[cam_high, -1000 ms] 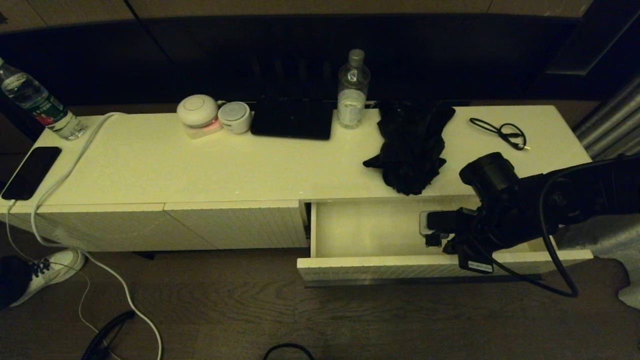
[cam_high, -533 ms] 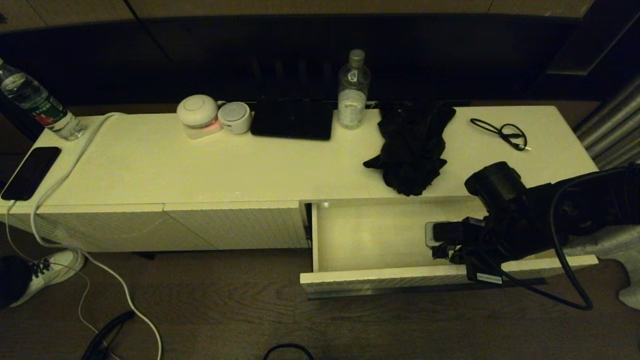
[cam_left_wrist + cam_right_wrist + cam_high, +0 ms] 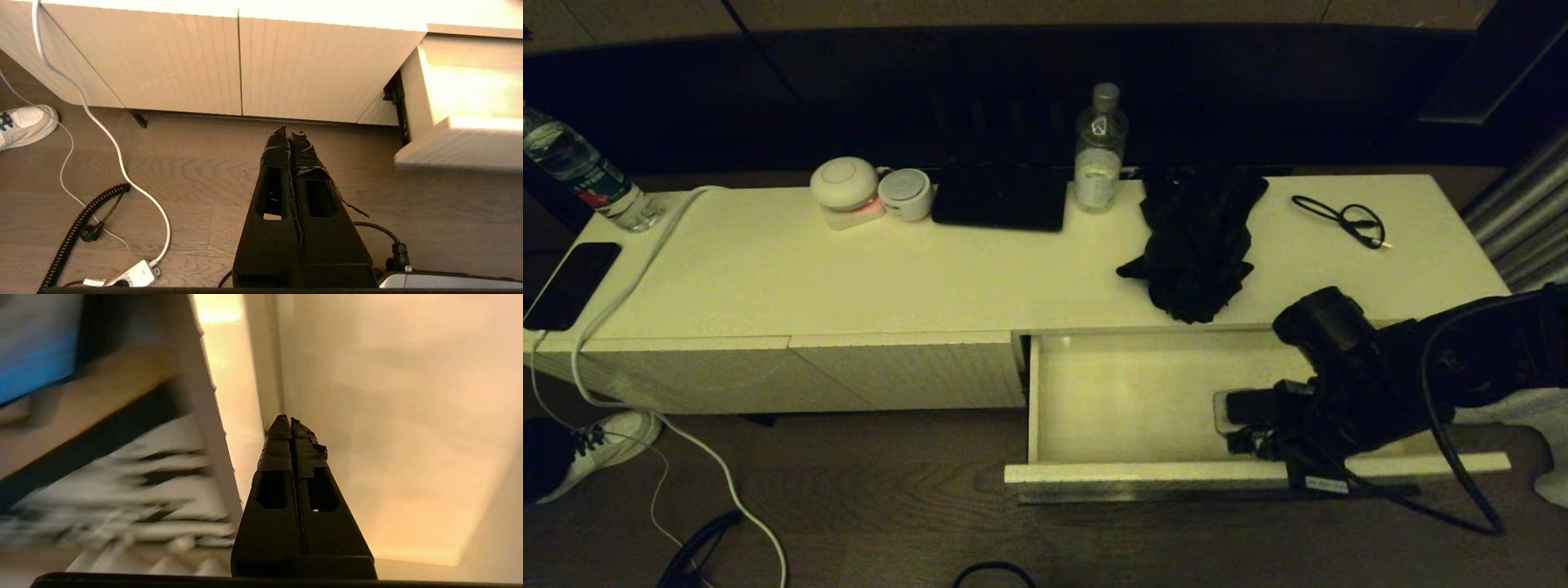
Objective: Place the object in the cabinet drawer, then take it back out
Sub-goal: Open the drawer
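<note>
- Head view: a long cream cabinet (image 3: 931, 278) spans the scene, its worktop carrying everything else.
- The drawer (image 3: 1127, 400) at the cabinet's right end stands pulled out toward the near side, pale inside.
- The black umbrella (image 3: 1196, 245) lies bunched on the worktop just behind the drawer, right of a water bottle (image 3: 1099, 151).
- The right pincer (image 3: 1232, 411) sits inside the drawer near its front right, fingers pressed together, holding nothing.
- The left pincer (image 3: 292, 132) hangs closed over the floor, left of the drawer.

2 bottles (image 3: 1100, 147), 1 umbrella (image 3: 1194, 245), 1 phone (image 3: 568, 286).
</note>
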